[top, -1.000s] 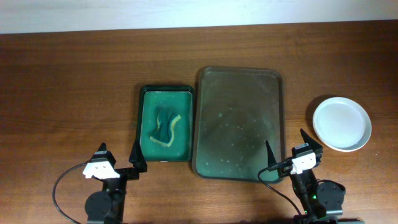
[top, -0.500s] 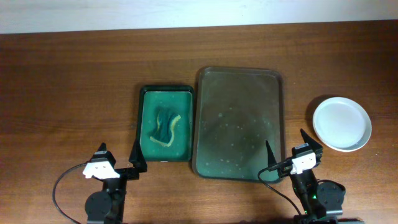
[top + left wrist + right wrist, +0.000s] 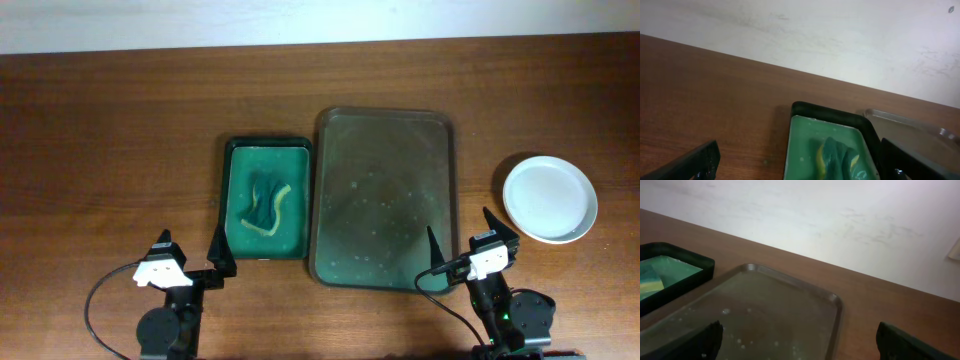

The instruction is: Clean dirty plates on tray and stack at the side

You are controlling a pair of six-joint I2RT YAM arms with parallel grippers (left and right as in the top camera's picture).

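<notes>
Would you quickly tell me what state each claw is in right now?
Left claw: open, holding nothing.
Right claw: open, holding nothing.

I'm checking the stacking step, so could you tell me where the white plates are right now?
In the overhead view the plates sit on the table's right side, just right of the tray and beyond the right gripper.
</notes>
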